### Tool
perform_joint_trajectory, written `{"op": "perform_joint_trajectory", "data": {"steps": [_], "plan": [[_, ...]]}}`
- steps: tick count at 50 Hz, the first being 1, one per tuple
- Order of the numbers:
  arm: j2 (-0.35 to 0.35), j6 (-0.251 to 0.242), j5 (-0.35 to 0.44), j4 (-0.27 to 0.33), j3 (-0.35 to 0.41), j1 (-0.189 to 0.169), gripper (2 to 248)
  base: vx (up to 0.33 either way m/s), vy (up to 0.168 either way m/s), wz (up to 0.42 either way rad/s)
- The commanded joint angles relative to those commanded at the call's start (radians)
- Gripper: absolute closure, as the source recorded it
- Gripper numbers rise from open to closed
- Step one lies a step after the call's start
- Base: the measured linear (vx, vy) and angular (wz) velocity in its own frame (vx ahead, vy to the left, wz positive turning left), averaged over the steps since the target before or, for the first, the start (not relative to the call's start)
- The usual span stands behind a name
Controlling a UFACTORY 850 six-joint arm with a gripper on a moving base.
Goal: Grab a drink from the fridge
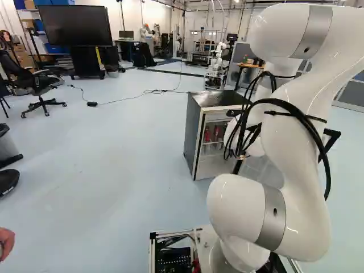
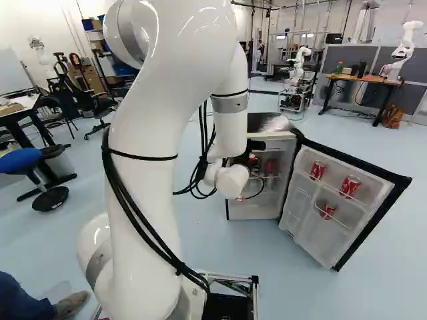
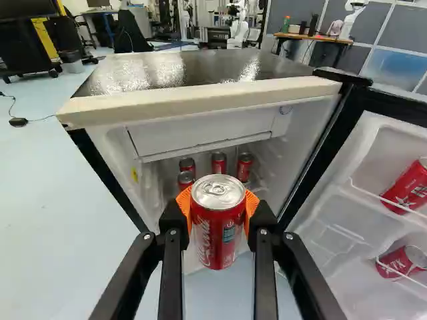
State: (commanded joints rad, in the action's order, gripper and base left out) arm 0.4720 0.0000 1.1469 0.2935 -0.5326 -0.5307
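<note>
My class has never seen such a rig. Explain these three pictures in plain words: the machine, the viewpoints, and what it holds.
The machine is a white robot arm on a moving base. Two pictures look past it from behind, one from its left, one from its right. The third looks from its wrist along the black gripper. That gripper holds a red drink can between orange pads, before an open fridge. Four more red cans show inside, and three others sit in the open door.

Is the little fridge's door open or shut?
Open: the door stands swung out from the fridge, with red cans showing on its inner side.
</note>
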Motion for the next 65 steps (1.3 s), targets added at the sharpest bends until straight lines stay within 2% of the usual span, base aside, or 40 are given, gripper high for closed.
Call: {"op": "perform_joint_trajectory", "data": {"steps": [65], "plan": [[-0.183,0.0,-0.015,0.0,0.034,0.005,154,0.0,0.0,0.0]]}}
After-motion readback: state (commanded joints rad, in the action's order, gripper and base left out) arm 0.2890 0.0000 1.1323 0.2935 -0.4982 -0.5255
